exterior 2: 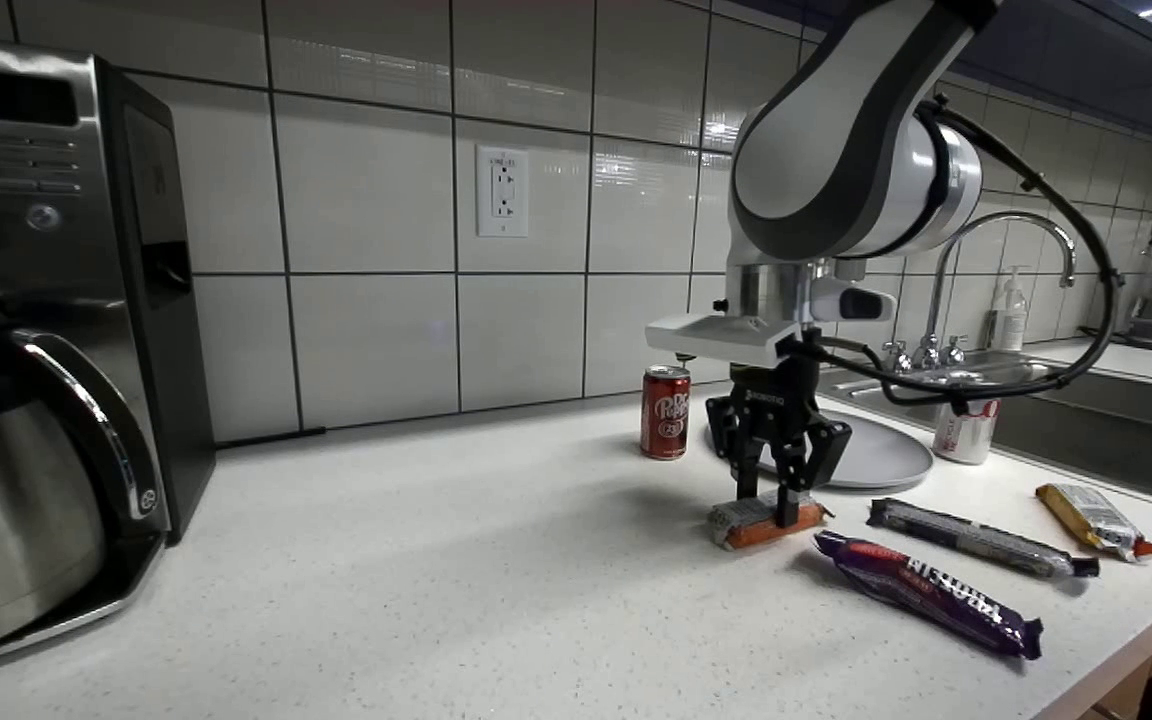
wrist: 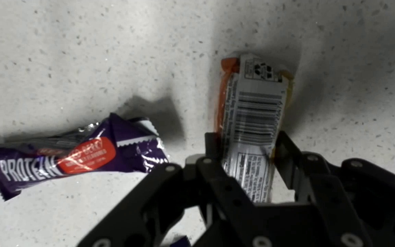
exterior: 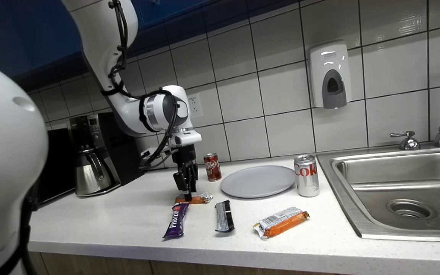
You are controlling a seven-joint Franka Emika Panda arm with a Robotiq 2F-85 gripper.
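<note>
My gripper point(exterior: 189, 195) points straight down at the counter. In an exterior view the fingers point(exterior 2: 767, 507) straddle an orange and silver wrapped bar point(exterior 2: 751, 530), one on each long side. In the wrist view the jaws point(wrist: 246, 145) press against both edges of this bar point(wrist: 255, 113), its barcode side up. The bar also shows in an exterior view point(exterior: 203, 197) and lies on the counter. A purple protein bar point(wrist: 77, 156) lies close to the gripper, apart from it; it shows in both exterior views point(exterior: 176, 220) point(exterior 2: 936, 598).
A dark and silver bar point(exterior: 224, 216) and another orange bar point(exterior: 283, 222) lie nearby. A grey plate point(exterior: 258, 181) stands between a red Dr Pepper can point(exterior: 212, 167) and a silver Coke can point(exterior: 306, 179). A sink point(exterior: 407, 183) and a coffee maker point(exterior: 92, 172) flank the counter.
</note>
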